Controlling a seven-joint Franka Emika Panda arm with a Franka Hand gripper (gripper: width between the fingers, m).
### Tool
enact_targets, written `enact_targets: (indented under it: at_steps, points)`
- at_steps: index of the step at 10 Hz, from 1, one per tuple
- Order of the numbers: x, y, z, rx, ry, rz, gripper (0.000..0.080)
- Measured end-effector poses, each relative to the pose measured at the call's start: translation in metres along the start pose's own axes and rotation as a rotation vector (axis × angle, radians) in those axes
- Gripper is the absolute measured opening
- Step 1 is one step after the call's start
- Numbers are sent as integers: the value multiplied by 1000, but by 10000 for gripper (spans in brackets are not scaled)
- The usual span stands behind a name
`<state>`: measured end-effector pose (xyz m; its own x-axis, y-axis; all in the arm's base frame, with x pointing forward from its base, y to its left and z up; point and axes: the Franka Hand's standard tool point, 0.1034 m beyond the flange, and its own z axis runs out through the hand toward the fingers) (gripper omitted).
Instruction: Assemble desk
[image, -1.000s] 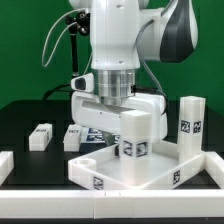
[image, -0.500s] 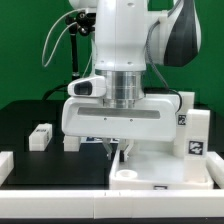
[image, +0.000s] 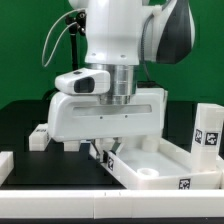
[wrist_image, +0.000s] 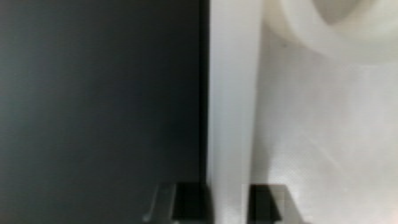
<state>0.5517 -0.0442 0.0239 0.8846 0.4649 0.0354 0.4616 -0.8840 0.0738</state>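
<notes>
Low at the centre of the exterior view, the gripper (image: 106, 150) reaches down onto the near-left rim of the desk panel (image: 135, 180), which lies flat on the black table (image: 45, 168) and fills the lower right of the frame. Seen from the wrist, the fingers (wrist_image: 191, 203) are set narrow, one dark pad pressed to each side of the panel's (wrist_image: 338, 130) upright rim wall. One leg (image: 209, 130) stands upright at the right edge, in the panel's near-right corner. Another leg (image: 38, 136) lies on the table at mid-left, well apart from it.
</notes>
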Motion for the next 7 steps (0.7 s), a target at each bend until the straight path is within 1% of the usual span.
enact_targets:
  at_steps: [1,2,3,4,6,7]
  points:
    - [14,15,0,-5,23,-186,63]
    - [22,13,2,-1,17,-248,63]
    - [32,15,1,-34,3,-340,64]
    - [31,16,1,-42,-4,-406,64]
    - [29,19,2,-46,-13,-503,63]
    - [31,19,1,-55,-18,-569,63]
